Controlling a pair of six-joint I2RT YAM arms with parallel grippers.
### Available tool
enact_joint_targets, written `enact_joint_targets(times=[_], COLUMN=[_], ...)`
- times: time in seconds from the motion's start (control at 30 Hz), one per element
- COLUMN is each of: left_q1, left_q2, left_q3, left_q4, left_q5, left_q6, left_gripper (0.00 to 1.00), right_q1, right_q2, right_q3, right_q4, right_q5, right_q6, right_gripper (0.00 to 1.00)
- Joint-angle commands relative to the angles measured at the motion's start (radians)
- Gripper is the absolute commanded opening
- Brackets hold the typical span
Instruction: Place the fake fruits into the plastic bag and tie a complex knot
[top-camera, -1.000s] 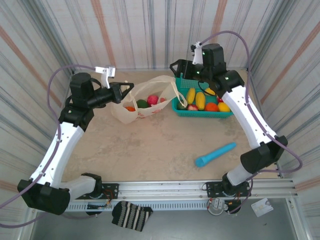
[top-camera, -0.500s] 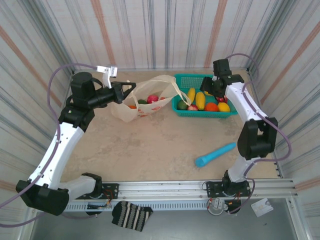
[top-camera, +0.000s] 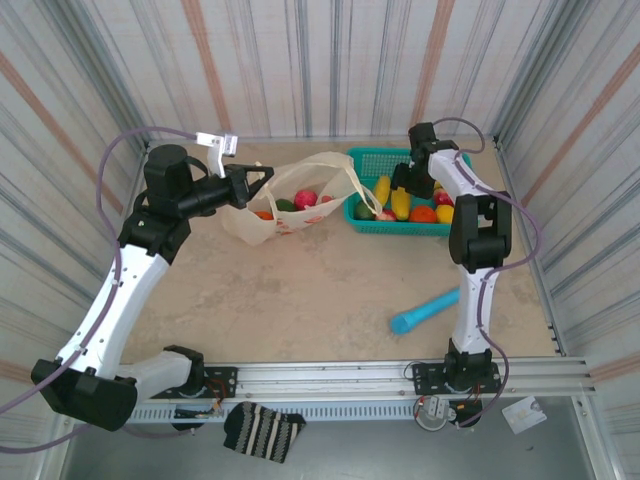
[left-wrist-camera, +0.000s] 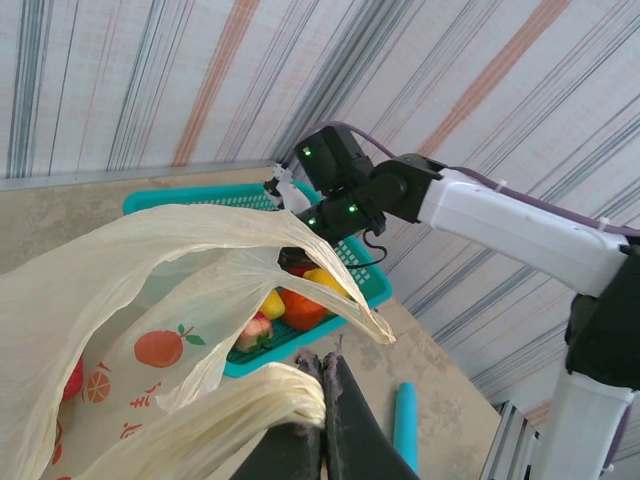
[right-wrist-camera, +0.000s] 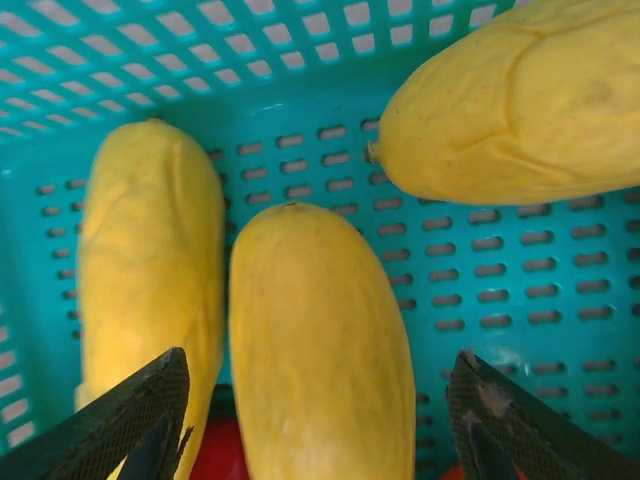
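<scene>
- The left claw (left-wrist-camera: 325, 385) was pinched shut on a gathered handle of the bag (left-wrist-camera: 150, 290), holding that handle raised.
- The bag sat at the far left of the table (top-camera: 300, 290), mouth open, with a red fruit (top-camera: 305, 198), a green fruit (top-camera: 285, 206) and an orange fruit (top-camera: 262, 215) inside.
- The right claw (right-wrist-camera: 318, 372) hung inside the teal basket (right-wrist-camera: 480, 260), jaws open on either side of the middle yellow fruit (right-wrist-camera: 310, 300), gripping nothing.
- Other yellow fruits (right-wrist-camera: 150, 260) lay beside it.
- The basket stood just right of the bag.
- A blue stick (top-camera: 430, 309) lay well apart, nearer the arms.
</scene>
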Motion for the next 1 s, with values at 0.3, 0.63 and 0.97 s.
enact_joint_targets(times=[0.3,0.63,0.97], left_q1=[-0.005,-0.005,0.001], left_q2=[-0.017,-0.016,-0.015], left_q3=[0.009,0.001,0.0], left_q4=[-0.013,-0.012,-0.009], left_q5=[-0.007,-0.009,-0.013], left_q6=[0.032,0.033,0.029], left_gripper=[0.0,0.0,0.0], right_q1=[-0.019,-0.021,0.02], right_q2=[0.075,-0.117,-0.45], right_q3=[0.034,-0.067,-0.133], right_q4=[-0.019,0.04,0.18], right_q5=[-0.14,-0.085,-0.057], right_q6=[0.008,0.019,0.054], right_gripper=[0.55,0.38,0.35])
